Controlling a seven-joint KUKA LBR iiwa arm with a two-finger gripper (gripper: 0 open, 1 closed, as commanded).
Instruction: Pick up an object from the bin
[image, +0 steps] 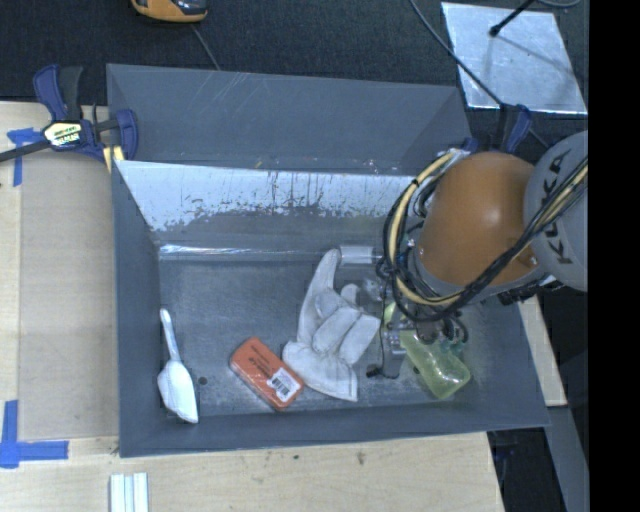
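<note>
Viewing remotely, I saw the gripper (388, 352) between white glove (328, 335) and yellow-green translucent item (438, 368), near right wall of the bin (300, 130); grip state untellable.

A white glove (325, 335) lies crumpled in the middle of the bin (300, 130). One part of it sticks up toward the back wall. Just left of the glove's low edge lies a small orange box (262, 370). The box is flat and turned slantwise, and it has a white label on the end near the glove. Farther left, apart from the box, lies a white spoon (177, 375). Its round end is near the front wall and its thin handle points to the back.
</note>
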